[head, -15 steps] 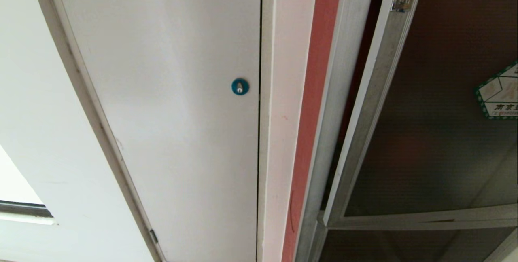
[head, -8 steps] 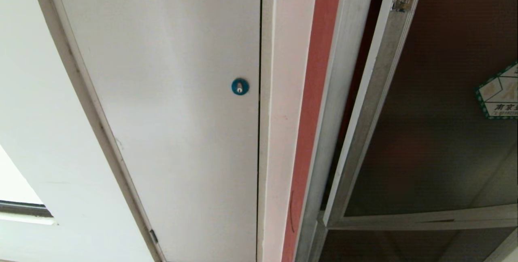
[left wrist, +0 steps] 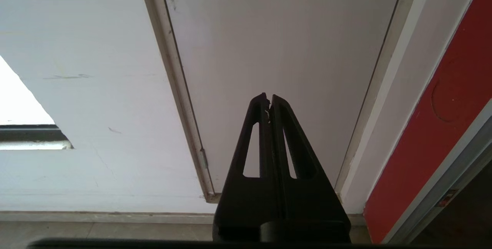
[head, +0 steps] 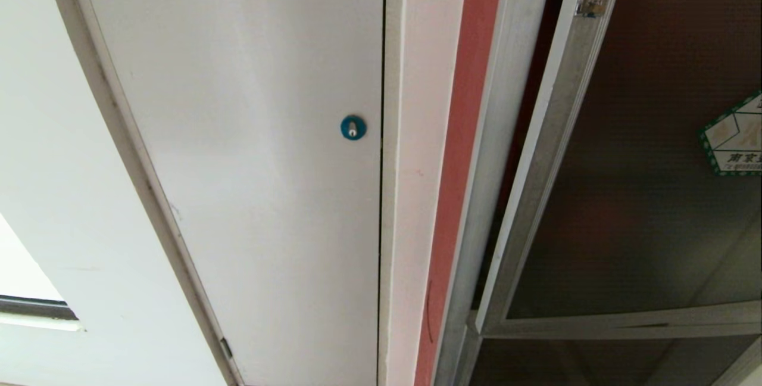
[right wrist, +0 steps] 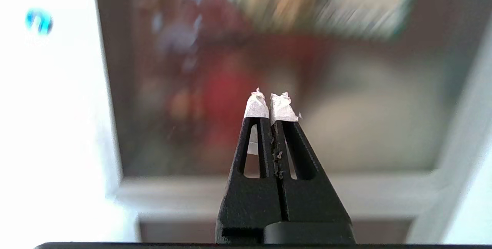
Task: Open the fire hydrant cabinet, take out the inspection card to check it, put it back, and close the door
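Now both grippers, left gripper (left wrist: 268, 99) and right gripper (right wrist: 271, 99), have jaws clenched, empty

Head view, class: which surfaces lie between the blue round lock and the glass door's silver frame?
In the head view, from the blue round lock towards the door: a white strip, a red band, then the cabinet's silver frame.

Head view is bright and sharp, with even daylight on the white panel (head: 250, 165); lines bend near the edges. The door (head: 649, 195) glass stays dark with faint reflections. Right wrist view is strongly blurred, and its white side is overexposed.
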Controlling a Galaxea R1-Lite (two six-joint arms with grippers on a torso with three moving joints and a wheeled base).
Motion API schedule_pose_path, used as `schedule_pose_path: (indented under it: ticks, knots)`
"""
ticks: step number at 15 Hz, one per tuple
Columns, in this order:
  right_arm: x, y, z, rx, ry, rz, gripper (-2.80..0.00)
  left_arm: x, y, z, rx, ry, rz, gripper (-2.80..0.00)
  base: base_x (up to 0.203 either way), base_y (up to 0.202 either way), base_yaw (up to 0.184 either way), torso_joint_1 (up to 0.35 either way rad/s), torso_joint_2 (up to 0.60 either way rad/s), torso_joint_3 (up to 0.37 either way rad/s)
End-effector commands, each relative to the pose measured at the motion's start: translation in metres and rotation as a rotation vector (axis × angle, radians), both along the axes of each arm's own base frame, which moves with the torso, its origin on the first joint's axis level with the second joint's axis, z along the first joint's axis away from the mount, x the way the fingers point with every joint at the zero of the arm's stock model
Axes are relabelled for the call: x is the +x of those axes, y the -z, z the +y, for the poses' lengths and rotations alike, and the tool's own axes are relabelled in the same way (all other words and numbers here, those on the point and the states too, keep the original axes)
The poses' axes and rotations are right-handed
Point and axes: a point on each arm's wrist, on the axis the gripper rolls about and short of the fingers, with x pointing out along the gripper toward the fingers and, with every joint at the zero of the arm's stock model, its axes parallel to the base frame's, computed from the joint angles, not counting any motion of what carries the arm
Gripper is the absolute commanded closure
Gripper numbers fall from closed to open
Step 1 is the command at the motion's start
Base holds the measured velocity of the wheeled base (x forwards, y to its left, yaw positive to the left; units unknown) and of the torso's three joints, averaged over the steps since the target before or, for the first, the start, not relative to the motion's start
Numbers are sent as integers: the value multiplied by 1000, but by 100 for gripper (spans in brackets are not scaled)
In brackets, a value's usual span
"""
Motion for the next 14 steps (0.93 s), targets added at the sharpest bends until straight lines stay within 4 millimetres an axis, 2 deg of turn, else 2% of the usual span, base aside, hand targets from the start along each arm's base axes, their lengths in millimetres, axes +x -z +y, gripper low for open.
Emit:
schedule_pose_path:
  ticks: [1,3,7,11,14]
  knots:
    - [11,21,1,-3,-22,61,0,0,0,0,0,0,0,0,0,0,0,0,0,0]
    - [19,38,1,-12,-47,88,0,0,0,0,0,0,0,0,0,0,0,0,0,0]
    - [21,54,2,-15,-57,232,0,0,0,0,0,0,0,0,0,0,0,0,0,0]
    - [21,63,2,-12,-97,328,0,0,0,0,0,0,0,0,0,0,0,0,0,0]
    - [21,62,3,4,-106,329,0,0,0,0,0,0,0,0,0,0,0,0,0,0]
